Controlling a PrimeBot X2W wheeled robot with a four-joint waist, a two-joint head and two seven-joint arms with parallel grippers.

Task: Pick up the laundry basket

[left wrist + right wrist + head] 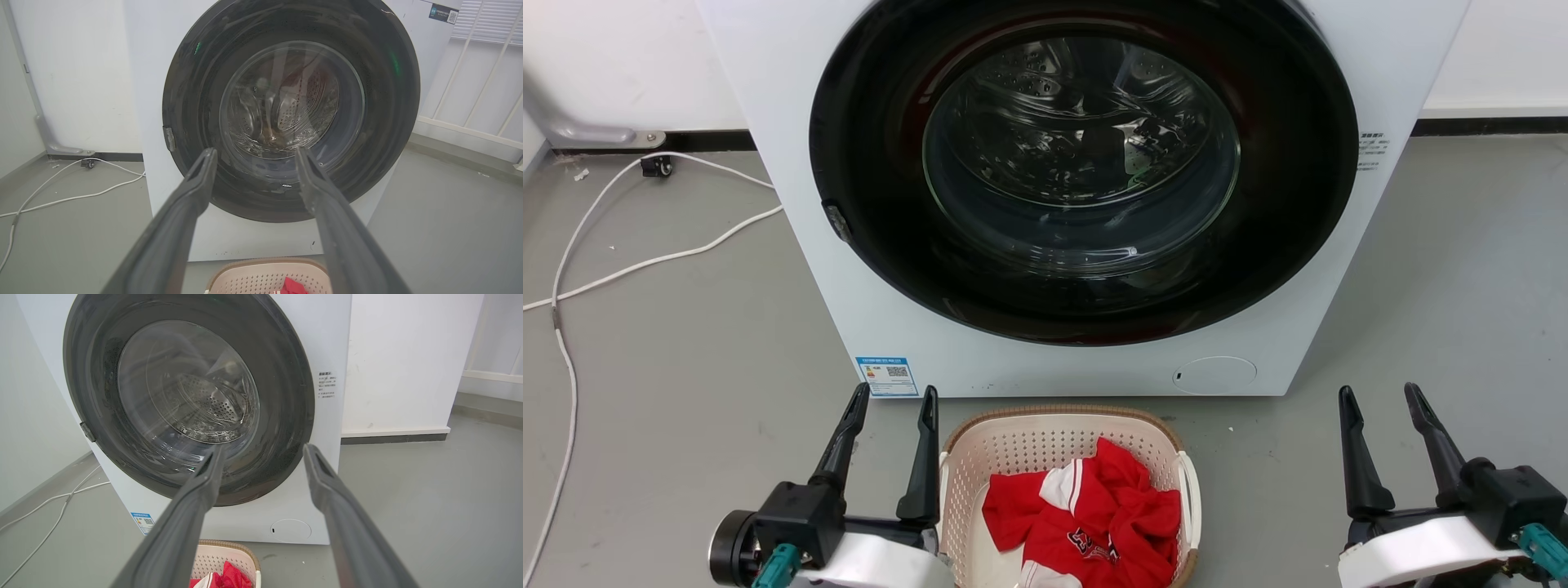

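Sitting on the floor (pixel 686 367) near the white front-loading washer (pixel 792 269), the cream perforated plastic laundry basket (pixel 1005 449), brown-rimmed, looks light and stiff (one red-and-white garment (pixel 1094 514) inside); its white side handles (pixel 1192 490) suit gripping. Left gripper (pixel 894 392) and right gripper (pixel 1379 390) flank it, fingers parted, empty

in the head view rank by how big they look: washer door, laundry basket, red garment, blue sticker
Largest to smallest:
1. washer door
2. laundry basket, though the picture's bottom edge cuts it off
3. red garment inside it
4. blue sticker
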